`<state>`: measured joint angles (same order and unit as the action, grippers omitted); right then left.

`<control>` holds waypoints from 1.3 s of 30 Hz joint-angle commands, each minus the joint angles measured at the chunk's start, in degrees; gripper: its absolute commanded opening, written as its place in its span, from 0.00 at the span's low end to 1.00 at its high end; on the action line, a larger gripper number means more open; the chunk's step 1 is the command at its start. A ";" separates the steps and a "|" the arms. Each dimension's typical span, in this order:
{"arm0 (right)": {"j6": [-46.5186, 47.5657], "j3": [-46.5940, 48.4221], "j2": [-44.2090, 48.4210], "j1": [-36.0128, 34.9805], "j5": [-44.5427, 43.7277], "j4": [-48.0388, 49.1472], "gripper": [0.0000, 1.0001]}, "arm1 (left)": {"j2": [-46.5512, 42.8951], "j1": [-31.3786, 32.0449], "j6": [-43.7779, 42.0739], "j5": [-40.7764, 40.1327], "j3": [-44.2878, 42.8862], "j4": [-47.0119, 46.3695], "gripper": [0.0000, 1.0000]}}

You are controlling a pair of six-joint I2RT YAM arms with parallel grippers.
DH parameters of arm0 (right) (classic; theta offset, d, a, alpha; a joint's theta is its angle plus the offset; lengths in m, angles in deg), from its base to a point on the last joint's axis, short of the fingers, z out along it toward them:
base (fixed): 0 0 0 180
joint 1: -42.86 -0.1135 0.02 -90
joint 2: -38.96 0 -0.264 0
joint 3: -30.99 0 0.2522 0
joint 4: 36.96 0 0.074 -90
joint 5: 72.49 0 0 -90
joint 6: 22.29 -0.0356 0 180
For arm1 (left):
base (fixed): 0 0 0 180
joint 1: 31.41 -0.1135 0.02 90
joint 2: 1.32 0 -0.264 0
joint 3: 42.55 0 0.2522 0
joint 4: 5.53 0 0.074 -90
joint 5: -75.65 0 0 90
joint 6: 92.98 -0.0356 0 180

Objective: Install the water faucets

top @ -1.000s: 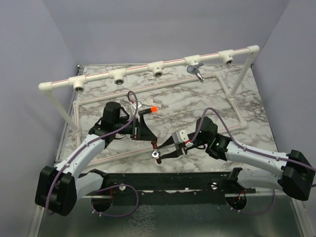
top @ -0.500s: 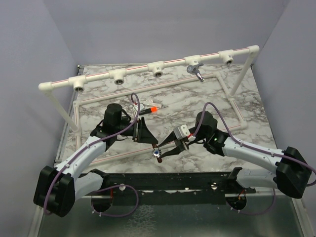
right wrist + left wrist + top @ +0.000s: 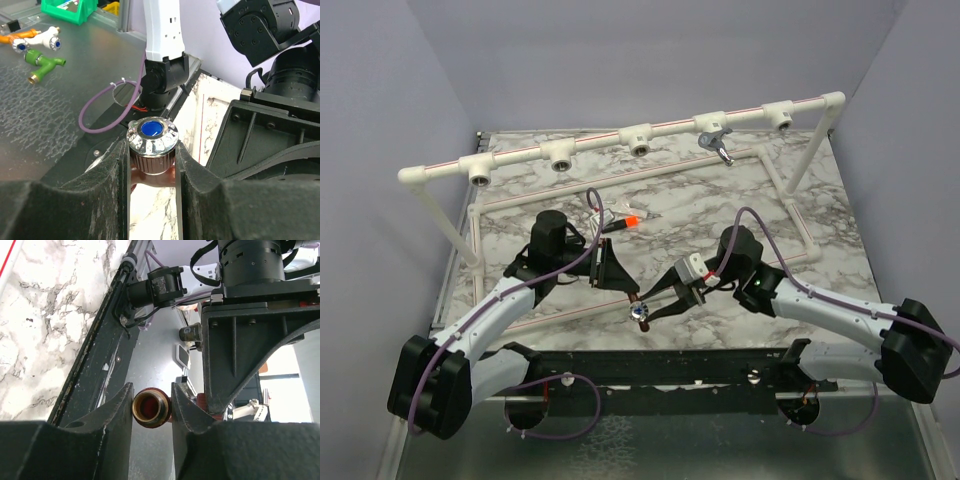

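The copper-coloured faucet [image 3: 639, 304] hangs high above the table's front part, held between both grippers. My left gripper [image 3: 631, 295] is shut on its brass threaded end [image 3: 151, 408], one finger on each side. My right gripper [image 3: 651, 311] is shut on its ribbed chrome knob with a blue cap [image 3: 152, 136]. The left gripper [image 3: 151, 399] and the right gripper [image 3: 152, 152] each show the grip in their own wrist view. The silver faucet [image 3: 721, 145] sits in a tee fitting on the white pipe rail, spout hanging down.
The white pipe rail [image 3: 600, 142] spans the back of the marble table [image 3: 720, 210], with open tee fittings [image 3: 558, 156] facing forward. A marker pen with an orange cap [image 3: 631, 219] lies behind the left arm. White pipe legs [image 3: 790, 210] frame the right side.
My left gripper has come in from the left and closed on the faucet's threaded end. The right gripper has kept its hold on the knob, shifting slightly.
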<state>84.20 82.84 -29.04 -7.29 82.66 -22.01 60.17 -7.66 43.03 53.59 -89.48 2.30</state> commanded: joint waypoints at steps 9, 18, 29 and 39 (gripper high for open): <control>2.39 -0.12 2.41 0.40 -4.24 -3.80 0.01 | -0.37 0.60 0.74 1.28 0.27 -0.74 0.00; 1.56 -2.57 7.07 0.33 -11.00 -7.03 0.41 | 0.16 0.43 4.67 -2.82 1.27 -4.19 0.00; -2.38 -6.55 16.97 0.36 -29.36 -10.74 0.63 | -1.66 -0.01 12.88 -10.96 3.64 -9.79 0.00; -15.77 -14.77 27.84 0.39 -41.77 -5.22 0.64 | -7.54 -0.11 19.94 -23.98 5.13 -9.80 0.00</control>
<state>76.47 71.47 -4.15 -7.26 48.78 -30.36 55.98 -7.44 58.29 37.68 -85.59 -5.68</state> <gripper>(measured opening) 0.635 0.323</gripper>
